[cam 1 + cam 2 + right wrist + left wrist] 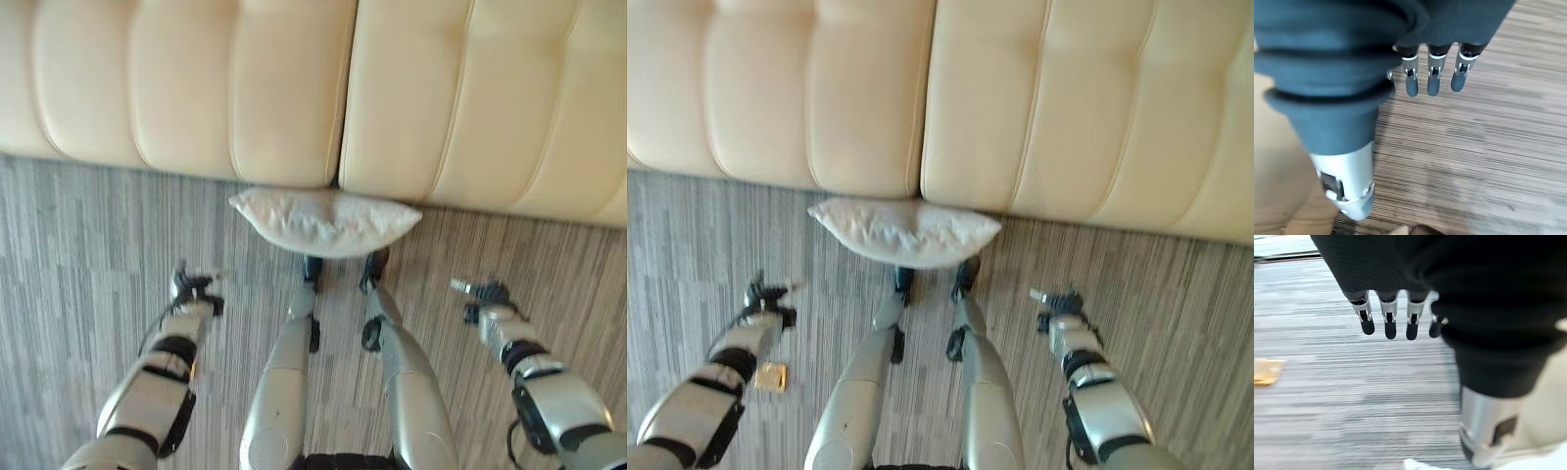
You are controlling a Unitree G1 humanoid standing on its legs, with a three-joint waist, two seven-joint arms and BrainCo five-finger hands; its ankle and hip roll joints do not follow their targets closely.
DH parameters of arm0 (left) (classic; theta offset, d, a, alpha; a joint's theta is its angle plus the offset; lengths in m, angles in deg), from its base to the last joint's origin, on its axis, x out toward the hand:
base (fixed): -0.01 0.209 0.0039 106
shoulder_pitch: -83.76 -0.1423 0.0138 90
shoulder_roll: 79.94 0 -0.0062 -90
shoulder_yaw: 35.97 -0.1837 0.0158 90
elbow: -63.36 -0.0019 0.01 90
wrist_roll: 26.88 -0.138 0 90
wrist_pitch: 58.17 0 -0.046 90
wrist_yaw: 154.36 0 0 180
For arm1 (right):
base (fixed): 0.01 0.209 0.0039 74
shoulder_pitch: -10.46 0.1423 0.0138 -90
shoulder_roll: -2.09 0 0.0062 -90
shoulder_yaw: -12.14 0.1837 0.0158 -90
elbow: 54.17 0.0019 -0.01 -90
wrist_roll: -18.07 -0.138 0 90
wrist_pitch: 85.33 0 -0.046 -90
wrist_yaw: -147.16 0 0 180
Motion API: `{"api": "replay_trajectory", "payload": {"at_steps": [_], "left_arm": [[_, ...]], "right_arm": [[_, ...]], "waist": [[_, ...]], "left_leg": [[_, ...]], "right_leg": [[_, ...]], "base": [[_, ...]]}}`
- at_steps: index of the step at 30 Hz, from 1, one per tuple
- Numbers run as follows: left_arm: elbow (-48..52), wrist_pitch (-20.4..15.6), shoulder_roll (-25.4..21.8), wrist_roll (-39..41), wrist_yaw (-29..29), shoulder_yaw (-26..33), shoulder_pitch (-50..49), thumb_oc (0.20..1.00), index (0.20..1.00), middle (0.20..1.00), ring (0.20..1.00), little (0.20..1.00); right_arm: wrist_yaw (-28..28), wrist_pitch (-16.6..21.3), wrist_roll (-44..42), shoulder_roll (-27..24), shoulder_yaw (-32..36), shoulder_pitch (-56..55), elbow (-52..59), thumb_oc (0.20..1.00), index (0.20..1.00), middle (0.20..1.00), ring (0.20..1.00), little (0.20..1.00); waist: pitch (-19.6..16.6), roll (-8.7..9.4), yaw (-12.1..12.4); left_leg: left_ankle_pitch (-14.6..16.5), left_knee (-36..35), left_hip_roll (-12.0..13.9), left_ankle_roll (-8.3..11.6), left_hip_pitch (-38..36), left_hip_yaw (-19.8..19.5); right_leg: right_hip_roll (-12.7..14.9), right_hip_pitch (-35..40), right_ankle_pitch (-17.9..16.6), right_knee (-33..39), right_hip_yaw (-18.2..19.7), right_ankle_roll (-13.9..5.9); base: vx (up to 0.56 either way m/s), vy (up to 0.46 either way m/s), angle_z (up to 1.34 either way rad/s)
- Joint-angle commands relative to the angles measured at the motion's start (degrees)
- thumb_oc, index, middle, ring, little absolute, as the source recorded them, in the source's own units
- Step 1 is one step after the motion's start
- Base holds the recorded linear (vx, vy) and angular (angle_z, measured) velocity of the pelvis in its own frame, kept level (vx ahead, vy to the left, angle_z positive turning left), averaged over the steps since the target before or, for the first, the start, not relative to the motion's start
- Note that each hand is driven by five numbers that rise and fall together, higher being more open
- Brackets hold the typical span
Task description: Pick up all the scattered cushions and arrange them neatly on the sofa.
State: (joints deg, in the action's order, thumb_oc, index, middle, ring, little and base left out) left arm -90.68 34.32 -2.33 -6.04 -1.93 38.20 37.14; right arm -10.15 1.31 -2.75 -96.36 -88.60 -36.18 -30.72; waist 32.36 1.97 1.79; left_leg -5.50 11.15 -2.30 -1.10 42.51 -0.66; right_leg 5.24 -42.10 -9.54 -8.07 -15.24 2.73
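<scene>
**Cushion on the floor, both hands empty**

The task looked barely begun, judging by the scene. One pale off-white fabric cushion (323, 221), plump and softly creased with a curved lower edge, lay on the grey striped carpet floor (88, 225), its upper edge touching the base of the cream leather sofa (284, 88) where two padded sections met. The sofa was smooth, glossy and divided by vertical stitched channels; no cushion showed on the part in view. The left robot hand (1396, 316) hung over the carpet with its fingers straight and apart, holding nothing. The right robot hand (1432, 73) hung likewise, fingers straight and empty. Both were well apart from the cushion, one on either side. A small flat yellow-tan scrap (771, 377) lay on the carpet near the left arm. The pickup and placing remained to do.
</scene>
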Motion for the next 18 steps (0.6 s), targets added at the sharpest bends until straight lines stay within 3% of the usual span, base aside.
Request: {"api": "replay_trajectory", "payload": {"at_steps": [1,3,5,8,13,14,15,18], "left_arm": [[-0.32,-0.67,-1.38,-0.37,-3.57,-1.0,1.87,1.0,1.0,1.0,1.0,1.0],[1.1,-0.84,-0.22,-0.21,-4.82,-4.15,8.15,1.0,1.0,1.0,1.0,1.0],[1.16,-0.95,0.2,0.1,-4.95,-4.66,9.52,1.0,1.0,1.0,1.0,1.0],[2.71,-2.15,4.71,2.45,-5.8,-7.98,16.3,1.0,1.0,1.0,1.0,1.0],[5.19,-4.37,12.15,6.2,-4.0,-11.57,20.67,1.0,1.0,1.0,1.0,1.0],[10.32,-6.25,19.68,12.63,0.79,-12.77,18.77,0.313,0.313,0.313,0.313,0.313],[12.14,-7.3,22.05,15.18,1.45,-12.35,17.48,0.2,0.2,0.2,0.2,0.2],[13.71,-8.01,23.81,17.58,2.4,-12.33,15.85,0.2,0.2,0.2,0.2,0.2]], "right_arm": [[3.25,2.02,-1.06,-1.78,-4.94,1.55,2.4,1.0,1.0,1.0,1.0,1.0],[4.89,3.45,-2.52,-0.25,-7.93,7.45,6.44,1.0,1.0,1.0,1.0,1.0],[5.47,3.86,-3.17,0.38,-8.82,8.74,7.46,1.0,1.0,1.0,1.0,1.0],[6.91,5.57,-4.93,3.84,-12.98,15.96,10.46,1.0,1.0,1.0,1.0,1.0],[6.71,8.02,-8.58,7.59,-14.64,20.66,10.68,1.0,1.0,1.0,1.0,1.0],[5.9,10.74,-11.63,10.44,-11.74,19.76,12.05,0.2,0.2,0.2,0.2,0.2],[5.95,12.02,-12.25,11.43,-10.31,18.38,13.38,0.2,0.2,0.2,0.2,0.2],[6.04,13.6,-14.23,12.41,-8.32,16.57,15.09,0.2,0.2,0.2,0.2,0.2]], "waist": [[-2.57,-1.09,-0.28],[-2.57,-1.38,-1.01],[-2.57,-1.32,-1.21],[-2.57,-0.94,-1.75],[-2.57,-0.51,-2.22],[-2.57,-0.41,-2.53],[-2.57,-0.35,-2.71],[-2.57,-0.35,-2.94]], "left_leg": [[8.13,9.47,-0.29,0.31,7.07,2.37],[8.97,13.5,-0.58,0.25,13.8,2.27],[9.2,14.88,-0.51,0.23,15.83,2.3],[10.14,19.24,-1.03,0.16,22.84,2.43],[10.87,23.13,-1.88,-0.13,28.33,2.51],[10.43,22.02,-2.06,-0.33,27.76,2.81],[10.15,20.87,-2.07,-0.34,26.36,3.0],[9.32,18.11,-1.85,-0.35,24.06,3.04]], "right_leg": [[2.05,-7.11,16.25,-16.69,4.75,-3.91],[2.6,-14.14,17.17,-20.96,5.72,-3.49],[2.7,-16.21,17.49,-22.34,6.08,-3.33],[2.83,-24.07,18.83,-27.41,7.41,-2.57],[2.74,-29.97,19.71,-31.69,8.27,-2.19],[2.58,-29.5,19.1,-30.34,8.35,-2.39],[2.37,-28.02,18.48,-28.81,8.32,-2.76],[2.09,-25.79,17.31,-25.77,8.24,-3.24]], "base": [[0.0,0.009,0.08],[0.03,0.005,0.07],[0.03,0.005,0.07],[0.04,-0.005,0.04],[0.01,-0.019,-0.01],[-0.04,-0.019,0.01],[-0.06,-0.021,0.03],[-0.05,-0.003,-0.03]]}}
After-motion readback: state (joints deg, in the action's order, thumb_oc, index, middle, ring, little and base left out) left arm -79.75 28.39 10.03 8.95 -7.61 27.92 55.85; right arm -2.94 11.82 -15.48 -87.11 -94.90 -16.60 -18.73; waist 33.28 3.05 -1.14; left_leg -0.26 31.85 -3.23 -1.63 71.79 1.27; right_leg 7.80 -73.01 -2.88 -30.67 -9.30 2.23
